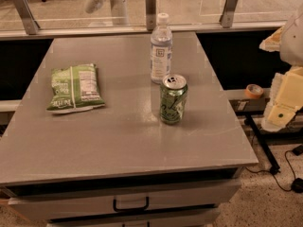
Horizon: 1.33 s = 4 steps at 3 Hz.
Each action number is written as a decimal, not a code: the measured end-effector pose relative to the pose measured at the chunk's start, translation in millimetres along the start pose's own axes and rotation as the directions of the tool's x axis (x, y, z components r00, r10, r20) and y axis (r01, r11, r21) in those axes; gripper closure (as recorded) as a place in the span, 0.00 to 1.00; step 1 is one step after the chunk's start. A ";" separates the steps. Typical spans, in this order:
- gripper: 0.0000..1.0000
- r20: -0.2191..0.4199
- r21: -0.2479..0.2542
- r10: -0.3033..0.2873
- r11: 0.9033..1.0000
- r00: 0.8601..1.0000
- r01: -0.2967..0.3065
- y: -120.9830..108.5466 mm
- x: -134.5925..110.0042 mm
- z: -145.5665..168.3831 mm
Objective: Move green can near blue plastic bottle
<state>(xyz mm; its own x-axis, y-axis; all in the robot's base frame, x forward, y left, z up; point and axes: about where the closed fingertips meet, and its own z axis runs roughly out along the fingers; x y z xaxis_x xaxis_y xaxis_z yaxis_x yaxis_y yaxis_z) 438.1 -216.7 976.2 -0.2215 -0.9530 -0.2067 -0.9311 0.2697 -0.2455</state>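
Observation:
The green can [173, 99] stands upright on the grey table [118, 136], right of centre, its silver top with pull tab facing up. The blue plastic bottle [161, 48] stands upright just behind it and slightly left, a short gap apart, clear with a white cap and a pale label. My gripper [280, 109] is a pale yellow-white shape at the right edge of the view, off the table to the right and well clear of the can. It holds nothing that I can see.
A flat green chip bag [75, 87] lies on the table's left side. A glass railing with metal posts [150, 7] runs behind the table. A roll of tape [254, 91] sits on a low shelf to the right. A drawer handle [130, 205] is below the front edge.

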 end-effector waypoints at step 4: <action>0.00 0.493 -0.117 0.051 0.993 0.869 0.008 -6.8 -63.6 62.9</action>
<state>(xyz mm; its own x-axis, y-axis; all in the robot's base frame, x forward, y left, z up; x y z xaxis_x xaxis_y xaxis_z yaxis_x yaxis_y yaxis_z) 476.8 -149.2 931.5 -0.0971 -0.7461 -0.6587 -0.9603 0.2442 -0.1350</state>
